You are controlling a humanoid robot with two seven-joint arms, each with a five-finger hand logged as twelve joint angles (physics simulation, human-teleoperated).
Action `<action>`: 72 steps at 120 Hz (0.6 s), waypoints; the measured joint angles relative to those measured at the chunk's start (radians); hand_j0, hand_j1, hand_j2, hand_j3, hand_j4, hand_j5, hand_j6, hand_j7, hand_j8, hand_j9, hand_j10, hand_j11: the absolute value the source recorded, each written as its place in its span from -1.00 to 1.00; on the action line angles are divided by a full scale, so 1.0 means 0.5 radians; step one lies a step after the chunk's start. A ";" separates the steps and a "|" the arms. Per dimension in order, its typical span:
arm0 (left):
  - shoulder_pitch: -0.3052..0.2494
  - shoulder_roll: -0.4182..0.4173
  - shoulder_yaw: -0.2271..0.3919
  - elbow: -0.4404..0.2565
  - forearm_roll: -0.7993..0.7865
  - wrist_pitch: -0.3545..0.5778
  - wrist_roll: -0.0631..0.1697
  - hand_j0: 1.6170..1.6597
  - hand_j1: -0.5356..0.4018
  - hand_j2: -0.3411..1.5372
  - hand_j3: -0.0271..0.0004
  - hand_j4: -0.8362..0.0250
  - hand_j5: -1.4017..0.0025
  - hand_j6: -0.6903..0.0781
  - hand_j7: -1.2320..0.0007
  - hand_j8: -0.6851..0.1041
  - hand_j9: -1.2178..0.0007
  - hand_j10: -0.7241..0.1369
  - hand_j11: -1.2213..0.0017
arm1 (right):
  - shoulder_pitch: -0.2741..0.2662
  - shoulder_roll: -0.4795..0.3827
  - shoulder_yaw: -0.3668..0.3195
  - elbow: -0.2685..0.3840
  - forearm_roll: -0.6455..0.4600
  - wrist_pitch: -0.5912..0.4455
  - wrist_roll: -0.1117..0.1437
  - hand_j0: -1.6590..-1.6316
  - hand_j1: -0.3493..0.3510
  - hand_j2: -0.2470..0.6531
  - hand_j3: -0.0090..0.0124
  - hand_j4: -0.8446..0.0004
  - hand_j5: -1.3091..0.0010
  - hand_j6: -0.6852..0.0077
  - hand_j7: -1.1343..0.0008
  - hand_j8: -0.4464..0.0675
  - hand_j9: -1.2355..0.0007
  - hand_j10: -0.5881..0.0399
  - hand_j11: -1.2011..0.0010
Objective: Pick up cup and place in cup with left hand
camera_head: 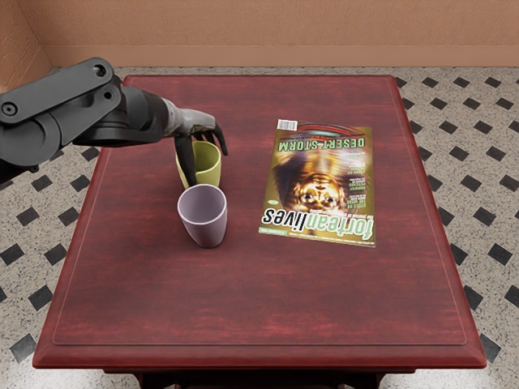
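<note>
Checkered floor (478,194) surrounds a red-brown worktop (365,300), with the left arm (65,101) reaching in over it. A magazine (324,190) lies flat to the right of the cups. The left robot hand (182,121) is right at the yellow-green cup (209,168), which stands upright just below it; whether it is open or already gripping, I cannot tell. The lilac cup (203,223) stands upright just in front, toward the worktop's near edge. So the likely transfer, yellow-green into lilac, calls for a lift, then a short carry nearward.
</note>
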 joint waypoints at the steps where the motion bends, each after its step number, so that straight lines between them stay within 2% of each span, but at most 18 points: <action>1: 0.000 0.000 0.000 0.000 0.000 0.000 0.000 0.77 -0.10 -0.51 0.97 0.02 0.23 -0.14 0.12 0.01 0.10 -0.22 0.11 | 0.000 0.000 0.000 0.000 0.000 0.000 0.000 -0.93 -1.00 -0.45 -0.16 1.00 1.00 0.98 1.00 0.74 1.00 0.87 1.00; 4: -0.001 0.002 0.000 0.000 -0.003 -0.002 0.000 0.77 -0.10 -0.51 0.97 0.00 0.21 -0.11 0.10 0.03 0.08 -0.21 0.09 | 0.001 0.000 0.000 0.000 0.000 0.000 0.000 -0.93 -1.00 -0.45 -0.16 1.00 1.00 0.98 1.00 0.74 1.00 0.87 1.00; 5: 0.000 0.003 0.000 0.000 -0.003 -0.002 0.000 0.81 -0.11 -0.42 0.97 -0.02 0.21 -0.20 0.09 0.00 0.08 -0.23 0.09 | 0.001 0.000 0.000 0.000 0.000 0.000 0.000 -0.93 -1.00 -0.45 -0.16 1.00 1.00 0.98 1.00 0.74 1.00 0.87 1.00; 9: 0.000 0.003 -0.001 0.001 -0.006 -0.007 0.000 0.80 -0.07 -0.45 0.97 -0.07 0.19 -0.15 0.06 0.02 0.05 -0.25 0.05 | 0.002 0.000 0.000 0.000 0.000 0.000 0.000 -0.93 -1.00 -0.45 -0.16 1.00 1.00 0.98 1.00 0.74 1.00 0.87 1.00; 17: 0.000 0.001 -0.003 0.002 -0.031 -0.017 -0.001 0.78 -0.02 -0.48 0.97 -0.20 0.15 -0.17 0.01 0.01 -0.02 -0.25 -0.03 | 0.002 0.000 0.000 0.000 0.000 0.000 0.000 -0.93 -1.00 -0.45 -0.16 1.00 1.00 0.98 1.00 0.74 1.00 0.87 1.00; 27: -0.002 0.011 -0.006 0.002 -0.057 -0.026 -0.002 0.81 -0.09 -0.37 0.97 -0.30 0.10 -0.17 -0.05 0.01 -0.08 -0.23 -0.10 | 0.003 0.000 0.001 0.000 0.000 0.001 0.000 -0.93 -1.00 -0.45 -0.16 1.00 1.00 0.98 1.00 0.74 1.00 0.87 1.00; 37: -0.017 0.026 -0.014 0.000 -0.081 -0.046 -0.001 0.82 -0.13 -0.33 0.97 -0.31 0.00 -0.07 -0.13 0.13 -0.14 -0.20 -0.16 | 0.003 0.000 0.001 0.000 0.000 0.002 0.000 -0.93 -1.00 -0.45 -0.16 1.00 1.00 0.98 1.00 0.74 1.00 0.87 1.00; 44: -0.046 0.034 -0.019 0.000 -0.104 -0.057 -0.001 0.83 -0.16 -0.26 0.97 -0.33 -0.04 -0.06 -0.17 0.13 -0.17 -0.20 -0.19 | 0.003 0.000 0.001 0.000 0.000 0.003 0.000 -0.93 -1.00 -0.45 -0.16 1.00 1.00 0.98 1.00 0.74 1.00 0.87 1.00; 49: -0.056 0.037 -0.022 0.000 -0.124 -0.067 -0.001 0.82 -0.13 -0.30 0.97 -0.34 -0.08 -0.03 -0.21 0.17 -0.20 -0.20 -0.22 | 0.003 0.000 0.001 0.000 0.000 0.003 0.000 -0.93 -1.00 -0.45 -0.16 1.00 1.00 0.98 1.00 0.74 1.00 0.87 1.00; 51: -0.068 0.037 -0.022 0.000 -0.132 -0.070 -0.001 0.82 -0.14 -0.29 0.97 -0.33 -0.08 -0.01 -0.21 0.08 -0.22 -0.19 -0.23 | 0.003 0.000 0.000 0.000 0.000 0.003 0.000 -0.93 -1.00 -0.45 -0.16 1.00 1.00 0.98 1.00 0.74 1.00 0.87 1.00; 72: -0.152 0.110 -0.027 -0.005 -0.222 -0.109 0.000 0.78 -0.19 -0.21 0.97 -0.28 -0.19 0.04 -0.32 0.12 -0.34 -0.17 -0.30 | 0.003 0.000 0.000 0.000 0.000 0.006 0.000 -0.93 -1.00 -0.45 -0.16 1.00 1.00 0.98 1.00 0.74 1.00 0.87 1.00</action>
